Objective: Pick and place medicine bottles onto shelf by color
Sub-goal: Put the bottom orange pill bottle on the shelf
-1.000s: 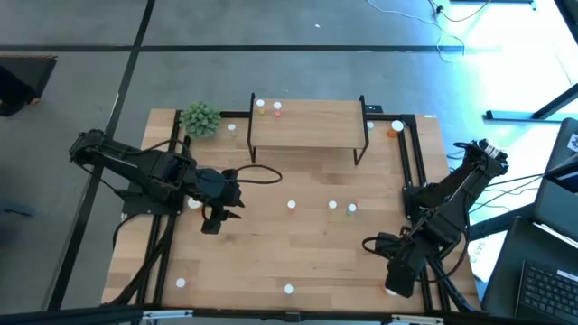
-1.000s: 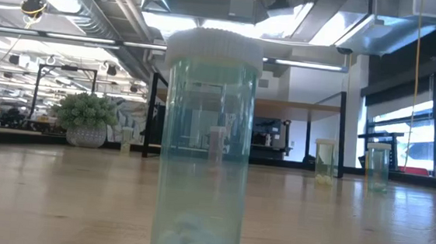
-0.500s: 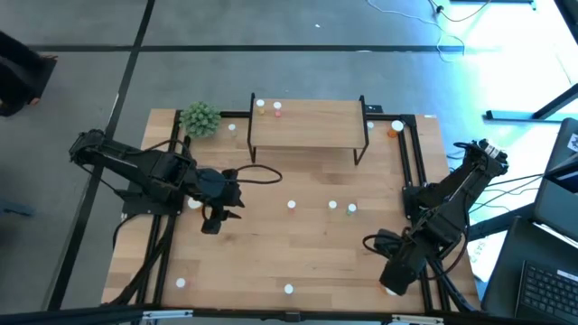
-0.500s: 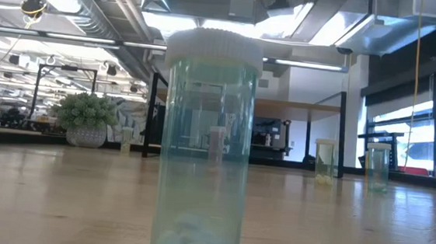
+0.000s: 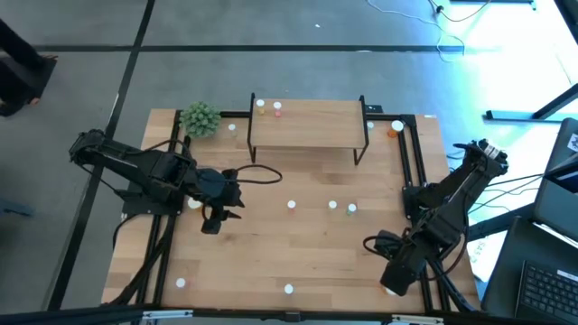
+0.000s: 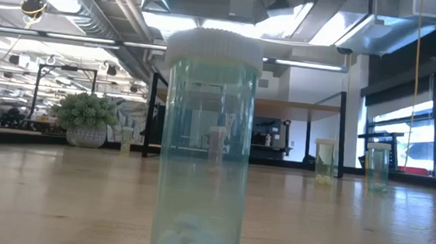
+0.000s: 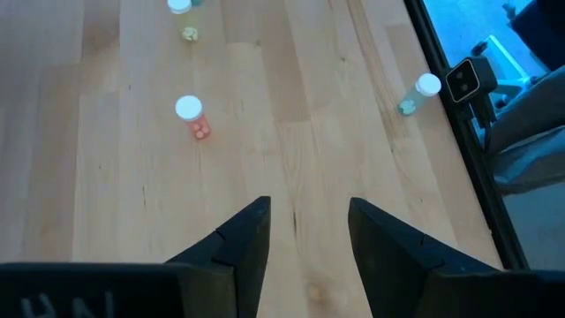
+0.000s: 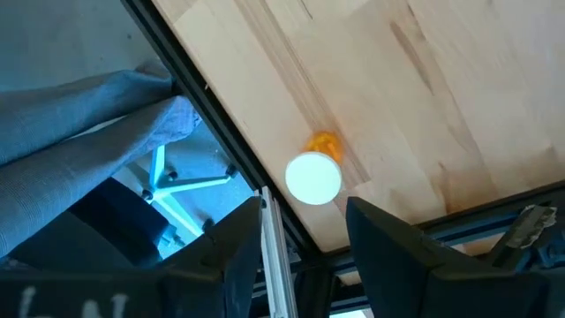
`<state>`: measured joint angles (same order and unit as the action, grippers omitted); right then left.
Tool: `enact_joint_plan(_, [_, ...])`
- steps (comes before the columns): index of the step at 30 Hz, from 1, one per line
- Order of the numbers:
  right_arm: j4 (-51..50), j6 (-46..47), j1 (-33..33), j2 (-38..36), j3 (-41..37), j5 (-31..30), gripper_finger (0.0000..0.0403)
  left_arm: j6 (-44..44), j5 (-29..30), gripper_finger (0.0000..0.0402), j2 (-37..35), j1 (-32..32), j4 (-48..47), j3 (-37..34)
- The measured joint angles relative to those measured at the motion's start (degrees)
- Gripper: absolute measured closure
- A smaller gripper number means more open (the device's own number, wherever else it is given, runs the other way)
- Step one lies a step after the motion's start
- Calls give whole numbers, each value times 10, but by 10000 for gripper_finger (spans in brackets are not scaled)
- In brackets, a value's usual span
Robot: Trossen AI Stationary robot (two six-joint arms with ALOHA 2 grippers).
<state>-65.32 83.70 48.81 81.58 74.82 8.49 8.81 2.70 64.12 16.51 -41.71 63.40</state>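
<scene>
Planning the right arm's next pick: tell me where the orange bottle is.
In the right wrist view the orange bottle stands upright at the table's edge rail, just ahead of the open right gripper; the arm hides it from above.

Matt wood table (image 5: 298, 244); clear glossy plastic bottle (image 6: 204, 152); wood shelf (image 5: 307, 125)

left tool (image 7: 305, 234) open, right tool (image 8: 305, 238) open

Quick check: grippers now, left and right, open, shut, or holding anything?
Left gripper: open, holding nothing, above bare tabletop.
Right gripper: open, holding nothing, poised over an orange bottle at the table's edge.
</scene>
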Motion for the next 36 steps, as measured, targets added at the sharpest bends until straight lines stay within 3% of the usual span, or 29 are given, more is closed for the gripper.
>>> enact_joint_plan(14, [12,2,6,0,-10,19,84,0,0,253,0,0,0,0])
enact_joint_plan(20, [15,18,9,3,-10,32,77,0,0,253,0,0,0,0])
enact_joint_plan(26, [72,11,32,14,-10,14,77,0,0,253,0,0,0,0])
enact_joint_plan(36, [75,13,90,73,-10,-33,77,0,0,253,0,0,0,0])
